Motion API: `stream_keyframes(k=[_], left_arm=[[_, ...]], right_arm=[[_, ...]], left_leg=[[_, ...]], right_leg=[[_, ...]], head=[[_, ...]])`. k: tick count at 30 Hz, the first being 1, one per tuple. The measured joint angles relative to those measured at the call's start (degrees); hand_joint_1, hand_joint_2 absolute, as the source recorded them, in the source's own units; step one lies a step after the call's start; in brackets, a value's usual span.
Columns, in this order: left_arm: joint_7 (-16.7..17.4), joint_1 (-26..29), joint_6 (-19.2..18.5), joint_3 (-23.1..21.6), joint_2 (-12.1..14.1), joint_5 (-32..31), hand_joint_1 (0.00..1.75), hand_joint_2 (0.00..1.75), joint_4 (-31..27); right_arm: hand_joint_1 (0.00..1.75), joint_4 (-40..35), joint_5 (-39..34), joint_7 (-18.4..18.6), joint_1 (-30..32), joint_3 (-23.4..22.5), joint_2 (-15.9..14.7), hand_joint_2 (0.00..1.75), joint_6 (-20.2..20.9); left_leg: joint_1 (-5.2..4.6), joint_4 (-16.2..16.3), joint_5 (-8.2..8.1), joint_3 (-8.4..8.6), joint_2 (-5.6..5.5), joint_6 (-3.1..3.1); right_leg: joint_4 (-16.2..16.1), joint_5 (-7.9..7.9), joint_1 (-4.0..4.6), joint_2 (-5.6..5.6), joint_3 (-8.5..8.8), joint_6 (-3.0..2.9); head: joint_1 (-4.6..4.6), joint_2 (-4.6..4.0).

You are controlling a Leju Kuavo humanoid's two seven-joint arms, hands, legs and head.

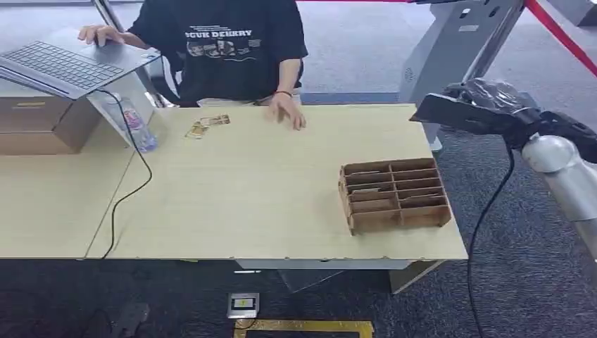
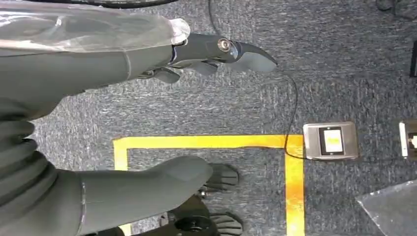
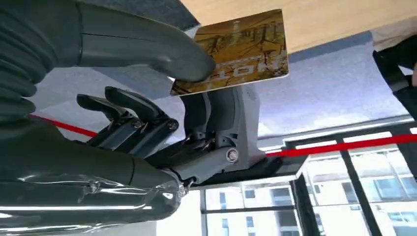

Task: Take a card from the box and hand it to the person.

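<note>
My right hand is pinching a gold card between thumb and finger. My left hand is hanging spread, gripping nothing. The box is sitting on the table.

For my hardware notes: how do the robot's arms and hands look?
Silver tubular right arm with a black cable. Each hand, left hand and right hand, has a grey ribbed cover, thick grey thumb, darker fingers and clear plastic wrap.
</note>
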Motion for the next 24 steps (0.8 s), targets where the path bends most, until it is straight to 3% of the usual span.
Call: stream_keyframes(k=[3, 6, 9, 14, 21, 24], left_arm=[[0.0, 0.0, 0.2, 0.0, 0.0, 0.0, 0.0, 1.75, 0.0], [0.0, -0.1, 0.3, 0.0, -0.1, -0.3, 0.0, 1.75, 0.0], [0.2, -0.5, 0.7, -0.1, -0.3, -0.6, 0.0, 1.75, 0.0], [0.5, -1.1, 1.0, -0.4, -0.7, -0.7, 0.0, 1.75, 0.0], [1.1, -1.2, 1.4, -1.1, -1.0, -1.1, 0.0, 1.75, 0.0], [1.6, -1.3, 1.4, -1.3, -1.1, -1.4, 0.0, 1.75, 0.0]], right_arm=[[1.75, 0.0, 0.2, 0.8, -0.8, 0.5, -0.1, 1.75, -3.3], [1.75, 0.5, 3.6, 2.8, -0.6, 1.1, 0.0, 1.75, -11.1], [1.75, 2.7, 9.5, 5.8, 0.4, 1.6, 2.2, 1.75, -22.6], [1.75, 9.0, 19.8, 11.2, 1.3, 3.2, 7.0, 1.75, -37.0], [1.75, 18.7, 31.3, 19.8, 1.5, 5.5, 13.0, 1.75, -47.0], [1.75, 22.7, 36.2, 23.3, 1.5, 6.7, 15.3, 1.75, -47.6]], left_leg=[[0.01, 0.0, 0.0, 0.0, 0.0, 0.0], [0.01, 0.0, 0.0, -0.06, -0.03, 0.0], [0.03, 0.0, 0.0, -0.05, -0.03, 0.0], [0.06, -0.1, 0.01, -0.07, -0.04, 0.0], [0.07, -0.1, 0.01, -0.1, -0.09, -0.01], [0.07, 0.0, 0.01, -0.09, -0.08, -0.01]], right_leg=[[0.0, 0.0, 0.0, 0.0, 0.01, 0.0], [0.0, 0.0, 0.01, -0.02, 0.01, 0.0], [0.0, 0.0, 0.01, -0.04, 0.02, 0.0], [0.0, 0.0, 0.02, -0.07, 0.01, 0.0], [0.0, -0.01, 0.04, -0.07, 0.01, 0.0], [0.0, -0.01, 0.04, -0.06, 0.0, 0.0]], head=[[0.0, 0.0], [0.0, 0.0], [0.0, 0.0], [0.0, 0.0], [0.0, 0.0], [0.0, 0.0]])
